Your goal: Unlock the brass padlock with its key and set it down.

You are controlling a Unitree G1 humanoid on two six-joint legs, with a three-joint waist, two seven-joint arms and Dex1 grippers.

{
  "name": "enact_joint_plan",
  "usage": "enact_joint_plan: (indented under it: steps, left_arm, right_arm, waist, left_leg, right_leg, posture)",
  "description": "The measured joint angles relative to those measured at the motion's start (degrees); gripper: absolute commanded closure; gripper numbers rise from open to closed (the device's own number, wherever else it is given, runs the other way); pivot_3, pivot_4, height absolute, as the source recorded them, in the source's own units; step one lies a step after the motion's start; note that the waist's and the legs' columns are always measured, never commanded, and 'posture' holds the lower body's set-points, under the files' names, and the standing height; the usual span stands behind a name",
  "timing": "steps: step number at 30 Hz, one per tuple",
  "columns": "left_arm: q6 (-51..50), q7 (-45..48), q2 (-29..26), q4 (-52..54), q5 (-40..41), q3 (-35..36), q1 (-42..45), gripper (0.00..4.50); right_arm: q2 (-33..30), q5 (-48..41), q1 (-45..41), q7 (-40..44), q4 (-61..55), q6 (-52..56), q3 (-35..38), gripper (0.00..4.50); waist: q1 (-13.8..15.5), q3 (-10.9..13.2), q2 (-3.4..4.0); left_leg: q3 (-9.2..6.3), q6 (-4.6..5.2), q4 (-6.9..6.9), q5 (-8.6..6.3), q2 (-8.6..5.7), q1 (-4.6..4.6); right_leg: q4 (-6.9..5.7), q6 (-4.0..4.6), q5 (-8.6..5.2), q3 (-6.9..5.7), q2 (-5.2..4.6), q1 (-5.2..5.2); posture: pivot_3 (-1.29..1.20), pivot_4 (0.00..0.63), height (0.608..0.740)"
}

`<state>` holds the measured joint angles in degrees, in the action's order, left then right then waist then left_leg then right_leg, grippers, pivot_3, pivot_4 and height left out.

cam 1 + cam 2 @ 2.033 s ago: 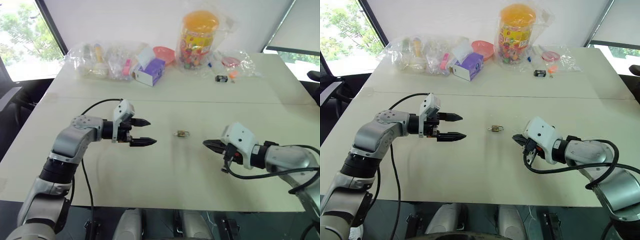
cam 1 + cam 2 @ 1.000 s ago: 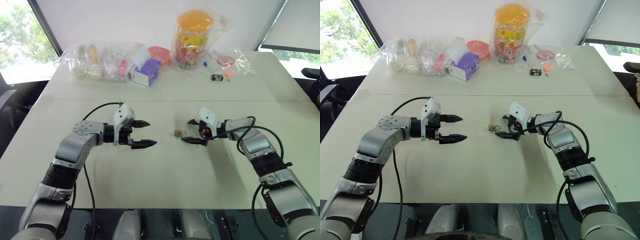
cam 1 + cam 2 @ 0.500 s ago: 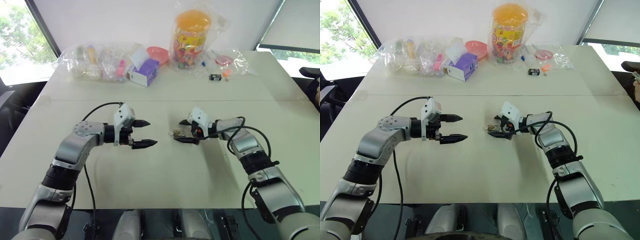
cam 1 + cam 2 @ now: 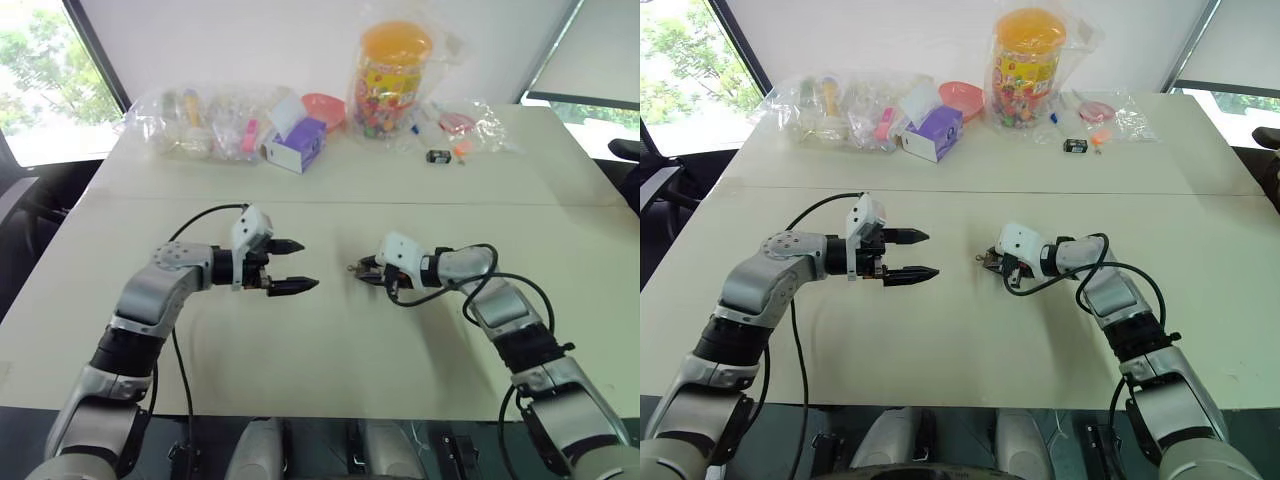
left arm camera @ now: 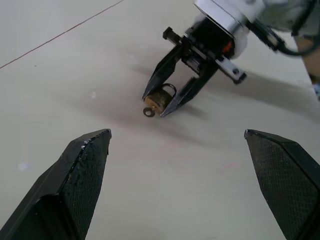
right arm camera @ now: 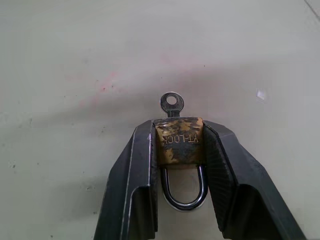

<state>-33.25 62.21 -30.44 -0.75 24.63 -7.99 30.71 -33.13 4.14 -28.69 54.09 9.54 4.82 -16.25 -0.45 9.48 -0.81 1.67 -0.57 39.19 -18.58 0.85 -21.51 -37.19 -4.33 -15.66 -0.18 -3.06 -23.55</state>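
Two black fingers of the right gripper (image 6: 180,150) are clamped on the flanks of the brass padlock (image 6: 179,141), which sits at table centre. Its tarnished yellow body bears stamped lettering; the silvery wire shackle loops back between the fingers. The key (image 6: 172,104), a thin round-holed head, projects from the body at 12 o'clock. The left gripper (image 4: 288,266) hovers at 9 o'clock from the padlock, textured fingers spread wide, holding nothing. The cream table (image 4: 330,350) is smooth.
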Motion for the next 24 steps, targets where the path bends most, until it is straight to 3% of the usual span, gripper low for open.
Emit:
enact_joint_plan:
  steps: [9,16,19,23,24]
  left_arm:
    - [-5.1,3.7,5.4,-6.7,3.5,-0.3,9.2,0.00]
    - [-5.8,6.4,7.1,-8.9,3.6,-1.5,12.1,0.00]
    - [-5.7,6.7,7.2,-9.7,3.5,-1.6,12.3,0.94]
    - [-5.7,7.6,6.9,-9.7,3.5,-1.6,12.4,2.88]
    - [-5.7,7.6,6.8,-9.7,3.4,-1.6,12.4,2.88]
  right_arm:
    - [-6.0,9.1,4.2,-4.8,-25.7,-6.7,0.5,3.76]
    - [-6.0,9.1,3.9,-4.7,-30.6,-3.3,1.0,3.76]
    - [-6.0,9.1,3.8,-4.7,-30.7,-2.5,1.0,3.76]
    - [-6.0,9.1,3.3,-4.6,-30.7,-2.3,1.0,3.76]
    - [-6.0,9.1,3.1,-4.6,-30.7,-2.3,1.0,3.76]
  waist:
    - [-0.2,0.0,-0.01]
    - [-0.2,0.0,-0.01]
    - [-0.2,0.0,-0.01]
    - [-0.2,0.0,-0.01]
    - [-0.2,0.0,-0.01]
  left_leg:
    - [-0.04,-0.04,0.02,0.03,0.08,-0.10]
    - [-0.02,-0.04,0.04,0.03,0.06,-0.05]
    - [-0.02,-0.04,0.03,0.03,0.06,-0.05]
    - [-0.02,-0.04,0.03,0.03,0.06,-0.05]
    - [-0.02,-0.04,0.03,0.03,0.06,-0.05]
  right_leg:
    - [-0.05,-0.01,0.00,0.02,0.40,-0.14]
    - [-0.04,-0.01,0.00,0.02,0.39,-0.09]
    - [-0.04,-0.01,0.00,0.02,0.39,-0.09]
    - [-0.04,-0.01,0.00,0.02,0.39,-0.09]
    - [-0.04,-0.01,0.00,0.02,0.39,-0.09]
  posture:
    - [0.00,0.150,0.740]
    - [0.00,0.150,0.740]
    - [0.00,0.150,0.740]
    - [0.00,0.150,0.740]
    - [0.00,0.150,0.740]
